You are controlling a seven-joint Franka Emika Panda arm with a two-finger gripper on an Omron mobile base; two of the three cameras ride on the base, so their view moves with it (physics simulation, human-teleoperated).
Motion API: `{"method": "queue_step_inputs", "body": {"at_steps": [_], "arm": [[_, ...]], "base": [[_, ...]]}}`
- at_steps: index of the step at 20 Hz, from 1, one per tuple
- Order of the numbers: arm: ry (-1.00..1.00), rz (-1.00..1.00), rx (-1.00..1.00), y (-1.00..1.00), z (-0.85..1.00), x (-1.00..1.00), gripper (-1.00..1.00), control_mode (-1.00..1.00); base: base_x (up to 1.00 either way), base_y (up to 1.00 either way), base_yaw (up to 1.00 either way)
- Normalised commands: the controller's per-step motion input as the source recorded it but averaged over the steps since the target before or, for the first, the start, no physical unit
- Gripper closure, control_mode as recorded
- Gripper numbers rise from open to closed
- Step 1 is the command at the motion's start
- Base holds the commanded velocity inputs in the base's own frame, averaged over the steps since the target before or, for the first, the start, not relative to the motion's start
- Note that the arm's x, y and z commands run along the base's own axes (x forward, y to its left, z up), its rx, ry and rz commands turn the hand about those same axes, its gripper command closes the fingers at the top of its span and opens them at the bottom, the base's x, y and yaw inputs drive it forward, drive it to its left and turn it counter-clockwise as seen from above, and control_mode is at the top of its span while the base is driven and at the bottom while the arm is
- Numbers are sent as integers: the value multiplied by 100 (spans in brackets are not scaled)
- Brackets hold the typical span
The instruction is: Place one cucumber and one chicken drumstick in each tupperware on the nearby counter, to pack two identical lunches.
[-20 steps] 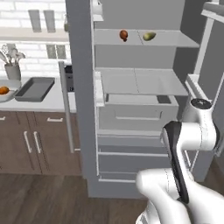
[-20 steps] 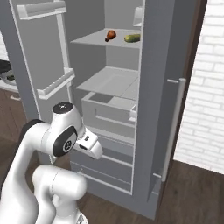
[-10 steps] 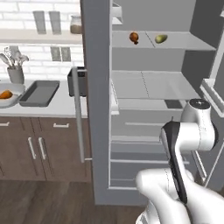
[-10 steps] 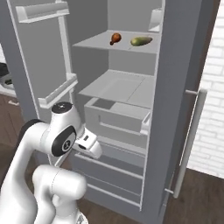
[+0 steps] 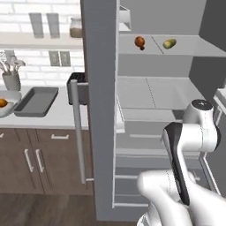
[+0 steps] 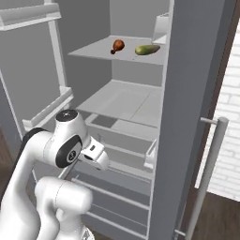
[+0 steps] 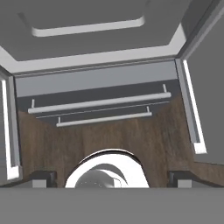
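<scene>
— So, you've parked in front of the open fridge [image 5: 154,101]; why here?
— Because half the food sits inside it. Its doors stand swung wide, so the shelves are reachable. The counter [image 5: 53,118] runs off to the left of it, close enough to carry things over.
— Where do the lunches go?
— Into the two tupperware on the counter: the dark grey tray [image 5: 37,100] lies near the counter's back edge, left of the toaster [image 5: 76,87], and the pale basin [image 5: 9,107] sits at the far left, cut by the picture's edge.
— Anything packed yet?
— You can see one orange drumstick [image 5: 2,103] in the basin. The tray looks bare.
— And the rest?
— A reddish drumstick [image 5: 140,42] and a cucumber [image 5: 169,43] lie on the fridge's top shelf [image 6: 101,52], near each other but apart, toward the shelf's back.
— What's your gripper [image 7: 111,178] doing?
— It points down at the floor and bottom drawers, jaws spread wide, holding nothing. I'd judge you need to raise the arm to that top shelf next.
</scene>
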Motion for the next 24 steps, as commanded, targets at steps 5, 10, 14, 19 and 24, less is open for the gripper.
{"method": "queue_step_inputs", "body": {"at_steps": [5,10,14,19,24], "arm": [[0,0,0,0,0,0,-100,100],[0,0,0,0,0,0,-100,100],[-1,0,0,0,26,26,-100,-100],[-34,0,0,10,100,1,-100,-100],[-53,0,0,1,100,-19,-100,-100]], "base": [[78,0,0],[88,0,0],[35,0,0],[0,0,0],[0,0,0]]}}
